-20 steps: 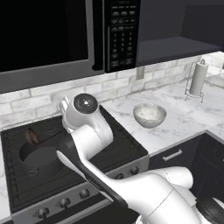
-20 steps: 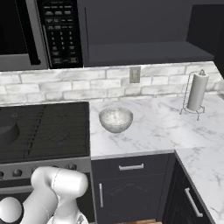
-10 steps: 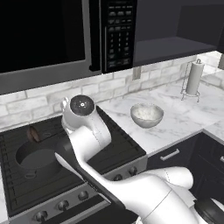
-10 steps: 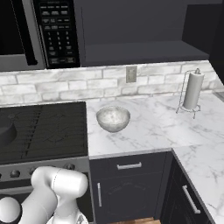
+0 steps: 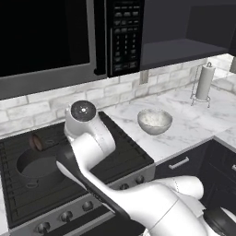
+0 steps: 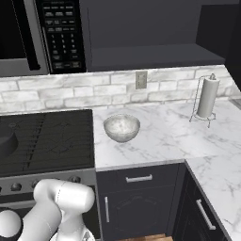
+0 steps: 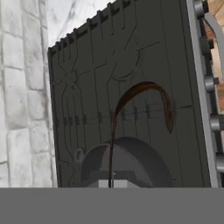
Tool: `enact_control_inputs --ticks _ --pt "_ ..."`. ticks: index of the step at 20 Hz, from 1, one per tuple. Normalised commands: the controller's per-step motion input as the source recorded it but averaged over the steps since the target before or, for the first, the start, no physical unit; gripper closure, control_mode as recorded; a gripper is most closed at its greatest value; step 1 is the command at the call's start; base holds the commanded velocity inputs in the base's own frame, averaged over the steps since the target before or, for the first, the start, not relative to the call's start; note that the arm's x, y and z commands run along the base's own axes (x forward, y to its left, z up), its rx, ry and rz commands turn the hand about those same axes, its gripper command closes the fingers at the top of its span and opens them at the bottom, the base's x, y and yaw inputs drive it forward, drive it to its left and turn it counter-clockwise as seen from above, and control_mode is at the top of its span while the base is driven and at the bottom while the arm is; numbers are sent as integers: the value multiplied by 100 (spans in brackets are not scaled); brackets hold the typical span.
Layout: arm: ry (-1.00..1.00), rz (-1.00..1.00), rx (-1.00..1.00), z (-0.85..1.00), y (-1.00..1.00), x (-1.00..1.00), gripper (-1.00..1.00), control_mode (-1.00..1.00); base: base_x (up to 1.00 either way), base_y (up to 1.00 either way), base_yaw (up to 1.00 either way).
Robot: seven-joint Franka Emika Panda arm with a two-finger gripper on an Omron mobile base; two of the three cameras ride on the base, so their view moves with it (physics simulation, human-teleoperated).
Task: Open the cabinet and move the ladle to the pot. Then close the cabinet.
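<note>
Lower left of left base view: pot on stove; ladle raised at its far rim, seemingly pinched in the shut gripper for lowering in. Centre: bowl; upper right: cabinet, apparently standing open.

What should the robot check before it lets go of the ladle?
1. Gripper shut on the ladle: ok, the thin handle runs up from it.
2. Ladle cup over the pot: cannot tell; the left base view shows it by the far rim, not clearly inside.
3. Pot sits flat on the stove with nothing else in it: ok.
4. Bowl out of the way: ok, it stands on the counter, apart from the stove.
5. Cabinet closed: not ok, it is open and has to be shut afterwards.
</note>
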Motion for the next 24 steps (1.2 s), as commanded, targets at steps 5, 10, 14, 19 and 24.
enact_control_inputs --ticks 5,10,14,19,24 --pt "13 0 0 0 0 3 100 -100 0 0 0" --pt "6 0 -2 -12 0 5 100 -100 0 0 0" --pt "-6 0 -15 -27 0 1 100 -100 0 0 0" --pt "-1 0 -10 -25 0 1 100 -100 0 0 0" --pt "0 0 -4 -15 0 12 100 -100 0 0 0"
